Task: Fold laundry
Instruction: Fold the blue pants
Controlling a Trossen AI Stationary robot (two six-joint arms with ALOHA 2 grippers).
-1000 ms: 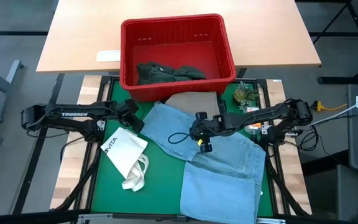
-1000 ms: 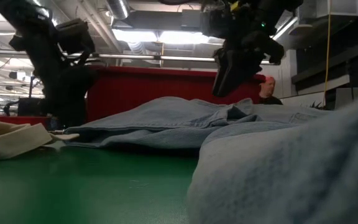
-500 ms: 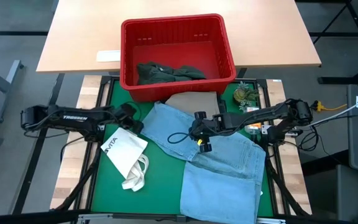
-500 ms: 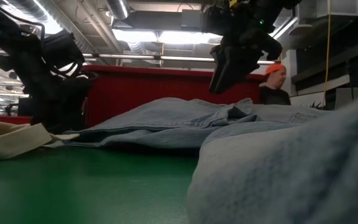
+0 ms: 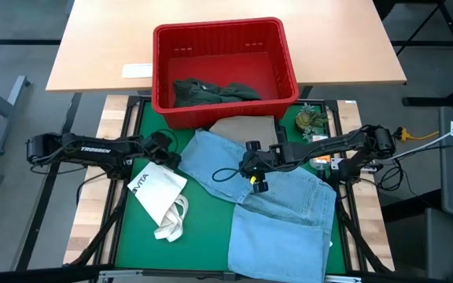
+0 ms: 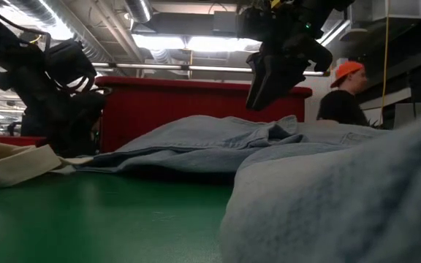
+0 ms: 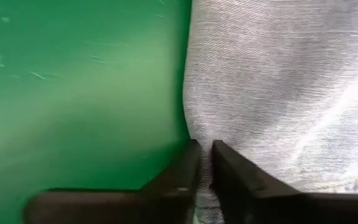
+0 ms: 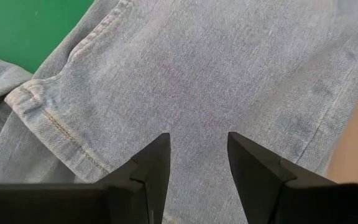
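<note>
Light blue jeans [image 5: 274,196] lie spread over the green mat [image 5: 203,236], their top part overlapping a beige piece [image 5: 242,124]. A dark green-grey garment [image 5: 211,92] lies in the red basket [image 5: 162,63]. My left gripper [image 7: 205,152] is down at the jeans' left edge [image 5: 185,151], shut on it. My right gripper [image 8: 197,162] hangs open above the middle of the jeans [image 6: 218,139], clear of the cloth. My left gripper pinches the jeans' left edge [image 7: 197,127] between its two fingers, where the cloth meets the bare green mat. The fingers slant down from the table's left side. The cloth lies flat on the mat; one layer or several, I cannot tell.
A white tote bag [image 5: 157,189] with loop handles lies on the mat just near of my left gripper. A small green object [image 5: 309,119] sits at the mat's far right. The basket stands against the mat's far edge. A person [image 6: 346,102] stands beyond the table.
My left gripper has sunk toward the mat at the jeans' left edge and tipped further down. The jeans have kept their place. In the room behind, the person has walked toward the right.
</note>
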